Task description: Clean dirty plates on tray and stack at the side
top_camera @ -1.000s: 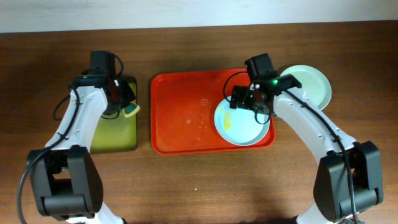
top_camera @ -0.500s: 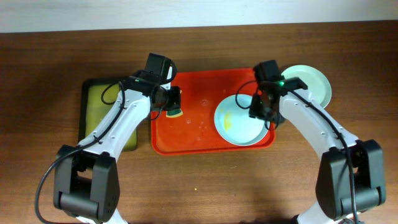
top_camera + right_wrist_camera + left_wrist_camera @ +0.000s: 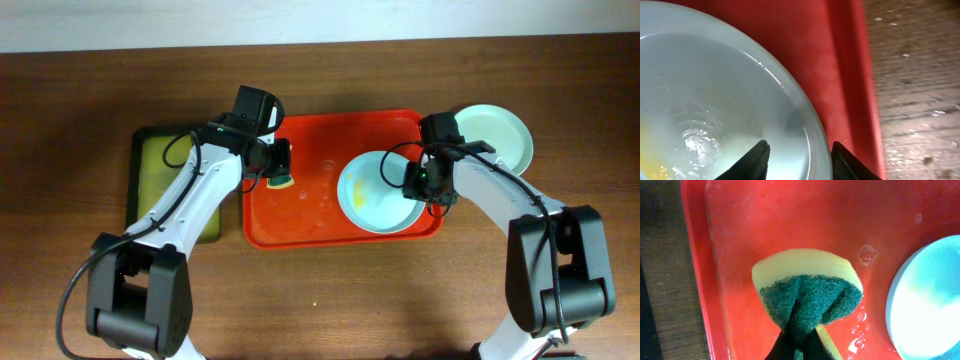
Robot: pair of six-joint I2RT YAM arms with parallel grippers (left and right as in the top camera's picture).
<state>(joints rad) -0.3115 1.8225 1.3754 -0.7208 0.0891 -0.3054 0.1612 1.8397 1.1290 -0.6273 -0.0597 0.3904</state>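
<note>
A pale mint-blue plate (image 3: pixel 375 195) with a yellowish smear lies in the right half of the red tray (image 3: pixel 300 215). My right gripper (image 3: pixel 425 180) is part open over its right rim. In the right wrist view one finger rests inside the plate (image 3: pixel 715 90) and the other outside the rim, over the tray (image 3: pixel 840 65); my right gripper (image 3: pixel 799 157) straddles that rim. My left gripper (image 3: pixel 277 166) hangs over the tray's left part, shut on a yellow sponge with a green scrub side (image 3: pixel 283 181). The left wrist view shows the sponge (image 3: pixel 807 285) pinched in my left gripper (image 3: pixel 800 342), with the plate (image 3: pixel 930 305) to its right.
A second mint plate (image 3: pixel 497 135) sits on the wooden table just right of the tray. A black-rimmed tray with a yellow-green inside (image 3: pixel 175 195) lies to the left. Water drops (image 3: pixel 867 255) speckle the red tray floor.
My left arm carried the sponge from the black-rimmed tray over to the red tray. My right gripper closed in on the plate's right rim, and the plate slid slightly left.
</note>
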